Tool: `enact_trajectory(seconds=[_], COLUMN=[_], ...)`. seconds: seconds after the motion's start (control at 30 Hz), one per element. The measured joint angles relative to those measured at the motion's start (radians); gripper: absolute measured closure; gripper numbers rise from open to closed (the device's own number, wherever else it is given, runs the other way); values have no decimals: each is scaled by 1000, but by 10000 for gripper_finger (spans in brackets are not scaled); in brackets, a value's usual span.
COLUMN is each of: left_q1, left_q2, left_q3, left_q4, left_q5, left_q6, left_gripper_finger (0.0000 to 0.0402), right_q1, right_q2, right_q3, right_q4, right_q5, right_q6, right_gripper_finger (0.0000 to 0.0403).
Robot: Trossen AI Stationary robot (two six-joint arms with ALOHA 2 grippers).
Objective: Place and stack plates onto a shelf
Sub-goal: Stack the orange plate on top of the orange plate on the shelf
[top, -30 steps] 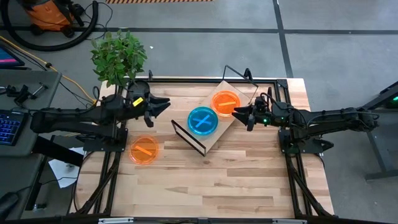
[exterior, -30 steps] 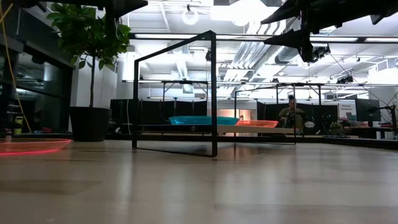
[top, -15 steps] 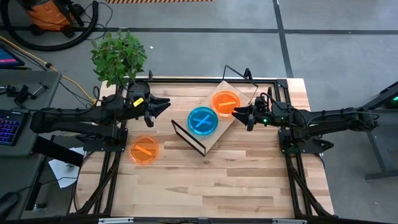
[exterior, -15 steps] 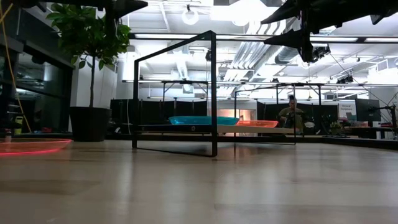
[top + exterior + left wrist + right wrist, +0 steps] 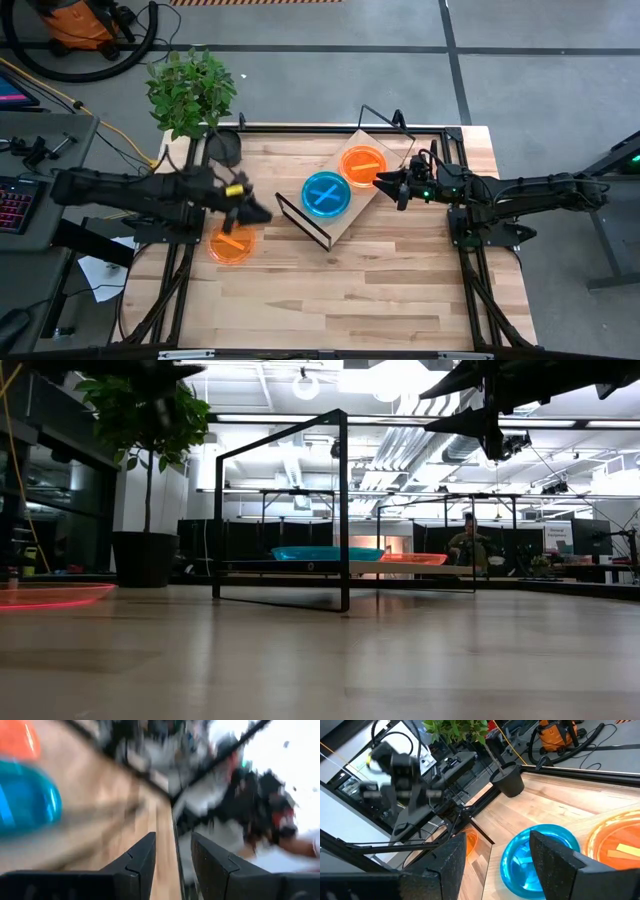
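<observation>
The shelf (image 5: 352, 203) is a light wooden board with black wire ends, standing askew on the far middle of the table. A cyan-blue plate (image 5: 326, 194) and an orange plate (image 5: 362, 164) lie flat on its board, also seen in the low view as the blue plate (image 5: 328, 553) and the orange plate (image 5: 412, 559). A second orange plate (image 5: 232, 243) lies flat on the tabletop at the left. My left gripper (image 5: 256, 212) hovers open just beyond this plate's far right rim. My right gripper (image 5: 383, 183) hangs open at the shelf's right side, beside the orange plate there. Other plates are out of view.
A potted plant (image 5: 190, 90) stands at the table's far left corner, its dark pot (image 5: 225, 147) just behind the left arm. The shelf's near wire frame (image 5: 303, 220) rises between the table plate and the board. Bare tabletop (image 5: 340, 290) stretches across the near half.
My left gripper has swung from the far left part of the table toward the near edge and a little right, ending beside the orange plate on the tabletop. The right arm, the shelf and the plates have stayed where they were.
</observation>
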Motion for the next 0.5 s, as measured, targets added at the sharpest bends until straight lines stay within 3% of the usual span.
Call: enact_trajectory(seconds=[0.13, 0.33, 0.5], left_q1=[-175, -476, -647], left_q2=[18, 153, 325], left_q3=[4, 77, 86], left_q4=[-201, -534, -573], left_q5=[-54, -292, -473], left_q6=[-11, -69, -191], left_gripper_finger=[289, 304, 317], right_q1=[0, 0, 0], right_q2=[0, 0, 0], right_q3=[0, 0, 0], right_q4=[0, -1, -15], right_q5=[0, 1, 3], right_q6=[0, 0, -6], right_gripper_finger=[203, 203, 203])
